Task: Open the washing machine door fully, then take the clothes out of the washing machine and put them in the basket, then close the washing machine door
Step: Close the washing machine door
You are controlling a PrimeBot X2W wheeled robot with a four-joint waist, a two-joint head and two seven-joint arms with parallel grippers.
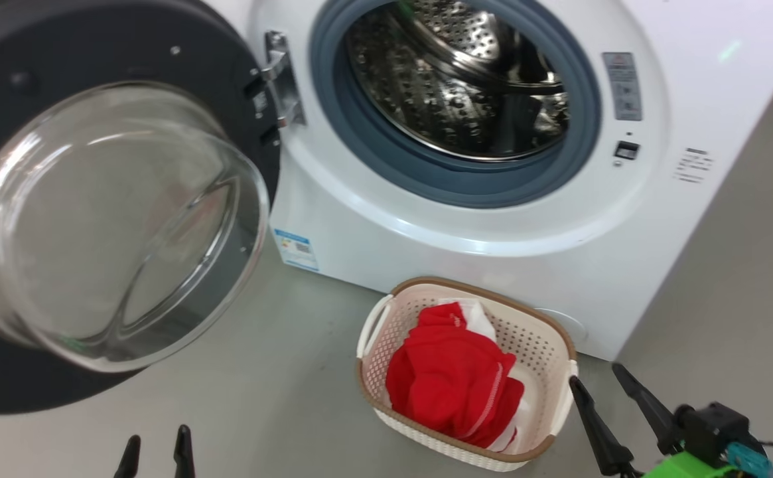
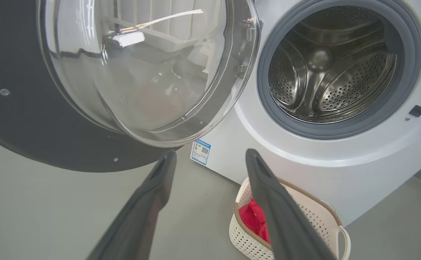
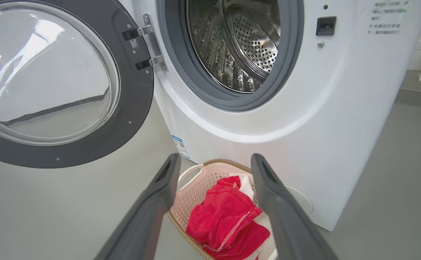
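Head: the door (image 1: pixel 114 219) hangs wide open. The clothes (image 1: pixel 452 378) lie in the basket (image 1: pixel 533 337), set by the washer (image 1: pixel 492 265), likely for an easy drop. The left gripper (image 1: pixel 158 435) and right gripper (image 1: pixel 595 373) have jaws apart, empty. Left wrist: the drum (image 2: pixel 326 68) looks bare; a finger (image 2: pixel 282 209) hides some basket. Right wrist: the drum's top is cut off.

- A laundry area: a big white front-loading washing machine (image 1: pixel 492 259) stands on a smooth, bare grey floor (image 1: pixel 260 372).
- Near its front sits a small cream perforated plastic basket (image 1: pixel 539 338) holding bright red clothes (image 1: pixel 446 378).
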